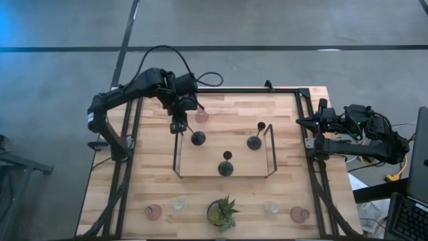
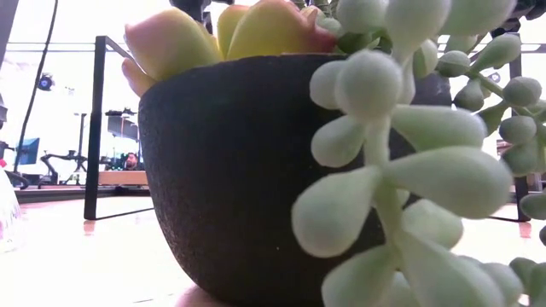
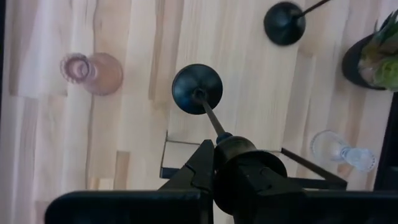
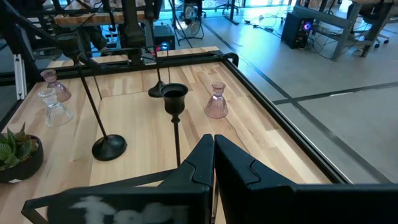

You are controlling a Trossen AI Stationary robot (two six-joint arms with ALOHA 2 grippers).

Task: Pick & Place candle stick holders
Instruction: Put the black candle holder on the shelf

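Observation:
My left gripper [image 1: 179,124] is shut on a black candle stick holder [image 1: 198,138] over the left part of the wire-framed wooden tray [image 1: 200,171]. Two other black holders [image 1: 254,142] [image 1: 226,168] stand on their round bases in the tray. One pink glass holder [image 1: 201,116] stands just beyond the tray. Two more pink holders [image 1: 153,212] [image 1: 299,214] and two clear ones [image 1: 178,205] [image 1: 271,208] stand along the near edge. My right gripper [image 1: 301,122] is shut and empty at the table's right edge. My left gripper holds the black holder by the cup at its top [image 3: 239,151], between its two fingers [image 3: 198,167], coming from above and pointing down. The stem [image 3: 210,117] hangs about upright below, with the round base [image 3: 197,89] over the tray's wood. I cannot tell whether the base touches it.
A green potted plant [image 1: 223,213] stands at the middle of the near edge and fills the low view [image 2: 256,170]. The tray's black wire frame [image 1: 273,148] rises at its left and right ends. A black rail [image 1: 304,134] borders the table.

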